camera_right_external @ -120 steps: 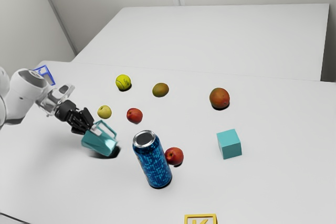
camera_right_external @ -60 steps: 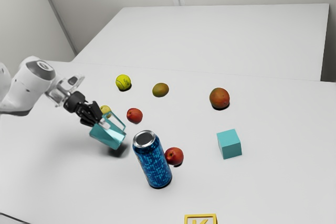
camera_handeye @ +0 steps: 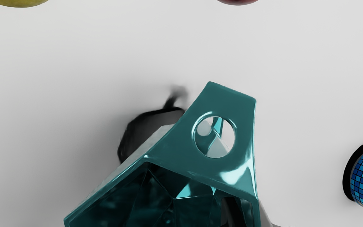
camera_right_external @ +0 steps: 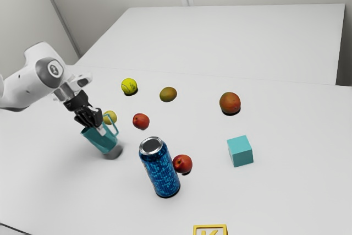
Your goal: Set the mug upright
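Teal and glossy, the mug (camera_right_external: pixel 100 141) is clamped in the black gripper (camera_right_external: pixel 97 126) over the white table (camera_right_external: pixel 286 152), tilted rather than upright, its mouth toward the exterior view's left, its base lower and its handle (camera_right_external: pixel 114 126) toward that view's right. A dark shadow (camera_right_external: pixel 114 153) lies on the table by the base, and the wrist view shows part of a dark finger within the mug's hollow. Near the mug sit a yellow fruit (camera_right_external: pixel 110 117) and a red fruit (camera_right_external: pixel 141 121), while a blue patterned can (camera_right_external: pixel 160 169) stands toward the exterior view's right.
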Controlling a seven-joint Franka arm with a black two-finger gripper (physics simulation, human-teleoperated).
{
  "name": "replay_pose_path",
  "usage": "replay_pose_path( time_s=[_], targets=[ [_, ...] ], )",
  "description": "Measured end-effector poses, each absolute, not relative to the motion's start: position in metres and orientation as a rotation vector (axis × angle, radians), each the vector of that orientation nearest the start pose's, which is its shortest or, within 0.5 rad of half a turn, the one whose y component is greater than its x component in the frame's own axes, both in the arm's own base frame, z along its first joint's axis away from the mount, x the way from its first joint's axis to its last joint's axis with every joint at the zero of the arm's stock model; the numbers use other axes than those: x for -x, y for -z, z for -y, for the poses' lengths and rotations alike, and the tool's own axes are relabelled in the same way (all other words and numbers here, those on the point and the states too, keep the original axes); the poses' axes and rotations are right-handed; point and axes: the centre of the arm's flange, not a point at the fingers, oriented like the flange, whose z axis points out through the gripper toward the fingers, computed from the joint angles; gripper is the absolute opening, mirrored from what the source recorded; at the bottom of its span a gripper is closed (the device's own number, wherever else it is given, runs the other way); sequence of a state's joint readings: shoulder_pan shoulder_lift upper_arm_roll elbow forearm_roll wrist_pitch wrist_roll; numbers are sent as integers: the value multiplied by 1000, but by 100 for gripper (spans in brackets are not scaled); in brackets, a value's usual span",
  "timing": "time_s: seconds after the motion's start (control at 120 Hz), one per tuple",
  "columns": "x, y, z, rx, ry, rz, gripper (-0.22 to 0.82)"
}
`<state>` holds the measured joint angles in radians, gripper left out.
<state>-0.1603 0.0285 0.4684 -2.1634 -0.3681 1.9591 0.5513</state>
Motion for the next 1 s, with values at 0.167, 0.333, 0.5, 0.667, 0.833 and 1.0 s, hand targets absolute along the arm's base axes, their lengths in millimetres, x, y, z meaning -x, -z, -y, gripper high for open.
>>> replay_pose_path(
  time_s=[0.167,0.333,0.5,0.667,0.833,1.0],
  targets=[
    [-504,-370,-126,3397,-152,-82,-18],
    [-513,-369,-115,3299,-123,-78,-18],
    [-519,-370,-108,3211,-100,-82,-18],
    [-519,-370,-112,3158,-94,-39,-18],
    [-519,-368,-112,3121,-100,-10,-18],
    [-521,-366,-100,3101,-110,-3,-18]
  ],
)
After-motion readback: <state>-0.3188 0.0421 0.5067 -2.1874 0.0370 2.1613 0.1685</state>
